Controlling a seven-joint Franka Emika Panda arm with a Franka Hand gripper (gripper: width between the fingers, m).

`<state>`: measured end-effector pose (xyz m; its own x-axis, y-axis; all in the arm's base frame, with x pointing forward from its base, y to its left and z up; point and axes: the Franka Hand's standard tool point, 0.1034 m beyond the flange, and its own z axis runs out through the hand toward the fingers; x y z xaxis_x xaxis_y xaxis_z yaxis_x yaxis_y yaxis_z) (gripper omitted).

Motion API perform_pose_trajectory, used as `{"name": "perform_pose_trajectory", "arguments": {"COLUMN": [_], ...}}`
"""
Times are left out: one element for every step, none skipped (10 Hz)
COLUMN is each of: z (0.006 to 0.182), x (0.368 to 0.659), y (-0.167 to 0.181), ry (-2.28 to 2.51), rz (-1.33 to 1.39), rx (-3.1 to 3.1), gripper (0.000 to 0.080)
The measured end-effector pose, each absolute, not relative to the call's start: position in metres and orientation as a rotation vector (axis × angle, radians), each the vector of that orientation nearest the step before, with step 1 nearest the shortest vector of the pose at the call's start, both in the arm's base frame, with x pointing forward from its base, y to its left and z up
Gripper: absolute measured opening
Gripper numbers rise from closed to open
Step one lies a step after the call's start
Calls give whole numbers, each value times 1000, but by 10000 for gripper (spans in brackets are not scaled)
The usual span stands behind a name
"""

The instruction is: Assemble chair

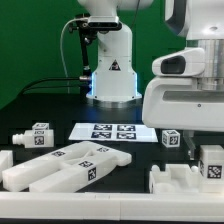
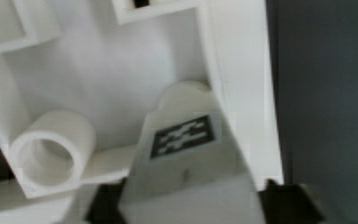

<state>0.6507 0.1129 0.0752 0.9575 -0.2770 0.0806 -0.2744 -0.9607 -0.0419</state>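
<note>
Black tabletop (image 1: 140, 160) is seen across the exterior view, and the loose white chair parts are spread over its near half. Long bars (image 1: 65, 165) are laid side by side at the exterior view's left, each marked with small square tags. A short leg (image 1: 33, 135) with a tagged head is set down just behind them. At the exterior view's right a blocky frame piece (image 1: 185, 182) is found at the near edge, with a tagged block (image 1: 170, 138) behind it.

In the wrist view a tagged piece (image 2: 181, 140) with a rounded tip is shown close up, lying against a wide white plate (image 2: 105, 80). A hollow round tube (image 2: 48, 158) is seen beside it.

The gripper (image 2: 194, 205) is lowered over this tagged piece, and one dark finger (image 2: 105, 205) is placed on each side of it. The fingers are held close to the piece's flanks, but whether it is actually clamped cannot be told.

The marker board (image 1: 115, 131) is laid flat at the table's middle, between the two groups of parts. The arm's large white body (image 1: 185, 95) is hung over the right-hand group. The robot's base (image 1: 110, 75) is seen at the back of the table.
</note>
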Motion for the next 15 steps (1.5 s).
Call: {"name": "perform_pose_trajectory", "arguments": {"z": [75, 74, 75, 75, 74, 74, 75, 75, 75, 75, 75, 75, 74, 74, 74], "x": [651, 651, 654, 654, 653, 653, 653, 654, 654, 653, 653, 653, 653, 655, 658], "y": [113, 113, 113, 113, 113, 113, 115, 115, 114, 115, 115, 115, 115, 117, 117], "ry": [568, 693, 909, 1163, 1468, 1752, 1997, 2144, 2208, 2225, 2214, 2107, 1943, 1738, 1466], "rz": [-131, -125, -111, -105, -100, -92, -79, -62, -50, -46, -46, -56, -72, -102, -157], "rx": [-3052, -3025, -2969, -2881, -2732, -2549, -2346, -2196, -2120, -2101, -2112, -2222, -2365, -2511, -2665], "gripper": [282, 282, 282, 282, 282, 282, 282, 284, 284, 284, 284, 437, 567, 567, 635]}}
